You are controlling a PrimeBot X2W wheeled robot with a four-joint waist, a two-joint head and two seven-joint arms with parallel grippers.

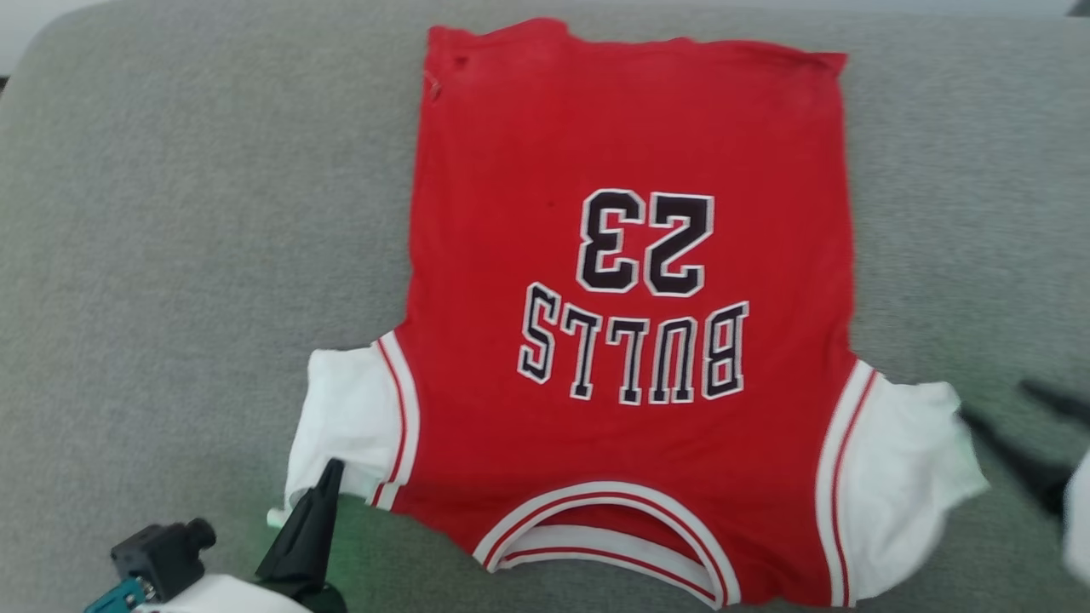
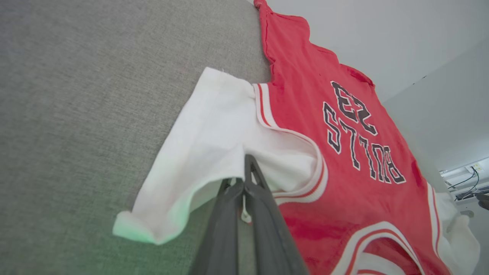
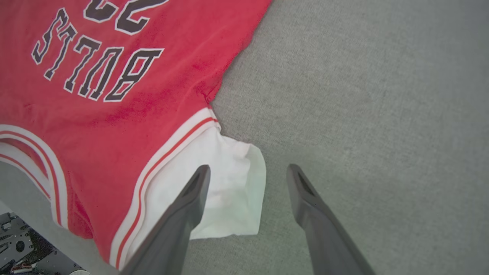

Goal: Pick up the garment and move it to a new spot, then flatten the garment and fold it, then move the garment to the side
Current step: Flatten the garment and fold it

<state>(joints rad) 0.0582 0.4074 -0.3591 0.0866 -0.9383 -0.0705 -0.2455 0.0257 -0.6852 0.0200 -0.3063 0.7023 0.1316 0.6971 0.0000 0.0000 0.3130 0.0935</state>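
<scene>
left gripper (image 2: 241, 182) at 7 o'clock in head view, jaws pressed together, pinching the garment's white sleeve hem | garment (image 1: 630, 255) flat at centre on grey cushion (image 1: 170, 255), lettering up, collar toward 6 o'clock, hem toward 12 | right gripper (image 3: 248, 173) at 4 o'clock, jaws spread, straddling the other white sleeve's edge

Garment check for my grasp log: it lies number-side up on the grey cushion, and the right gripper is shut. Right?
Not quite: the right wrist view shows the right gripper open, fingers apart at the white sleeve edge of the garment. The rest holds.
</scene>
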